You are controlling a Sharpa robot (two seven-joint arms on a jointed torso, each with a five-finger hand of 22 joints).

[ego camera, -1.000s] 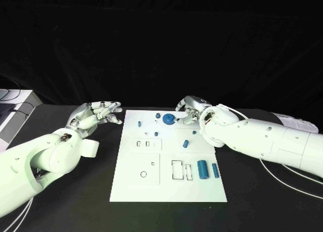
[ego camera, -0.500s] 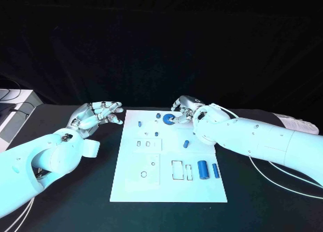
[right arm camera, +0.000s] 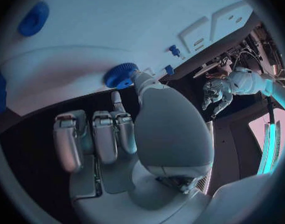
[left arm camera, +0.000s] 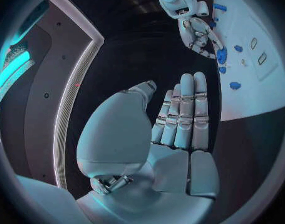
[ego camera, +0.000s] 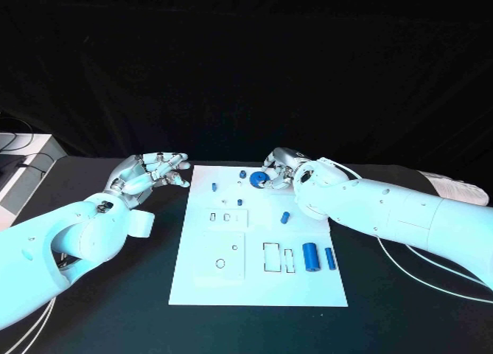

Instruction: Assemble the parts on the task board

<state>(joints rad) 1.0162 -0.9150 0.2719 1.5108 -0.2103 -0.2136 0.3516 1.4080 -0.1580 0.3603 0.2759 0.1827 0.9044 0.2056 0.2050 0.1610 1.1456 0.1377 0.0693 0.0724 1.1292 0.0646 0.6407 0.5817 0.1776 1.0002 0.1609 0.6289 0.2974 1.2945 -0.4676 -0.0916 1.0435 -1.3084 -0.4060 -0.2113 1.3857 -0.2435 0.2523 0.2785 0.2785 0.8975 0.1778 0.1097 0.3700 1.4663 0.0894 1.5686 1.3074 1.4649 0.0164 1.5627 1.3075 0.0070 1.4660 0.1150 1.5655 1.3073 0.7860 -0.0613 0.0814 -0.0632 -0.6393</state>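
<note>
The robot's right hand [ego camera: 276, 171] reaches around a round blue gear [ego camera: 258, 179] at the far end of the white task board [ego camera: 257, 287], thumb and fingertip at its ribbed rim, as the right wrist view shows. Over the last second the hand has edged a little toward the board's middle but the gear has stayed where it was, on the board near its far edge (whether it is seated on a peg or merely touching the surface cannot be told). That small shift suggests the hand is moving in to grasp the part. The left hand [ego camera: 150, 172] has barely moved: it hovers over the tabletop just off the board's far-left corner, fingers straight and holding nothing. Two blue cylinders [ego camera: 311, 257] lie untouched near the board's right edge.
</note>
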